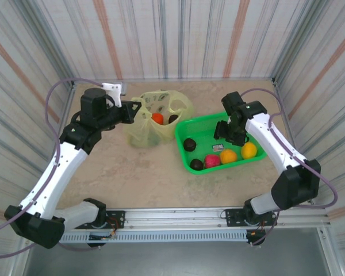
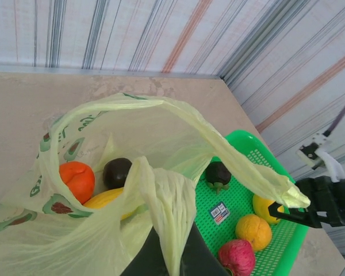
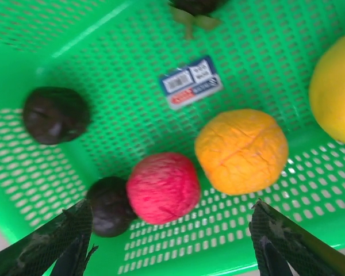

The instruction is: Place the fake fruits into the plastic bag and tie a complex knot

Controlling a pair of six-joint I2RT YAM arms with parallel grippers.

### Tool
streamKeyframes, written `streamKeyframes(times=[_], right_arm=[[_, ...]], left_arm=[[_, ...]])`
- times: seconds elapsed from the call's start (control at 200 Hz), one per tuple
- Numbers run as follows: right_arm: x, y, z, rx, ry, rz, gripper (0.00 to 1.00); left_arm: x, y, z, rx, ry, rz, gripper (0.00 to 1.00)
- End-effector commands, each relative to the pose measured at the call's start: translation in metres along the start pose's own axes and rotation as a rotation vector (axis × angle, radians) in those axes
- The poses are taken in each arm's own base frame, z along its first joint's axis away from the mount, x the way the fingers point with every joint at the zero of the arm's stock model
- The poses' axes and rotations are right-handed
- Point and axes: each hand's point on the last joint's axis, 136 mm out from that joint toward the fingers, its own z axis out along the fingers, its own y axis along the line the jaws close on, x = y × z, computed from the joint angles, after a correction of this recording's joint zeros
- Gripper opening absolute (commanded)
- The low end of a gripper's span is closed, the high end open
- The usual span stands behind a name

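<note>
Green basket below spread right pincer; left pincer grips bag.

A robot test cell in a lab: striped panels wall a beige table with an aluminium rail.

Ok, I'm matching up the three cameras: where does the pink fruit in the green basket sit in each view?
Top external: pink fruit at the near side of the green basket, left of the orange fruit.
Left wrist: bottom right, below the orange fruit.
Right wrist: lower centre, left of the orange fruit.
Shared landmark: the label sticker on the basket floor.
</note>
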Motion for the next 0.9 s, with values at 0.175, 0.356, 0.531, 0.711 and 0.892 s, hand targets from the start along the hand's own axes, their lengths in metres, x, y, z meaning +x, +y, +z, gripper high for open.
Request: streamKeyframes(times=[0.175,0.356,0.531,0.711,0.892], right_arm=[[0.008,-0.022,0.027,0.142,0.109,0.033,0.80],[0.014,-0.031,0.048,0.168,0.148,0.051,0.84],[0.023,-0.035,0.064,0.150,0.183,0.088,0.82],[0.027,-0.040,0.082,0.157,0.186,0.110,0.84],[0.022,-0.035,0.099,0.137,0.183,0.135,0.82]], left_arm=[[-0.006,-0.011,-0.007,-0.001,-0.029,0.072,0.00],[-0.008,-0.012,-0.008,-0.006,-0.032,0.072,0.00],[-0.012,-0.013,-0.010,-0.008,-0.034,0.065,0.00],[-0.019,-0.010,-0.009,-0.001,-0.036,0.027,0.00],[-0.023,-0.010,-0.011,-0.004,-0.034,0.020,0.00]])
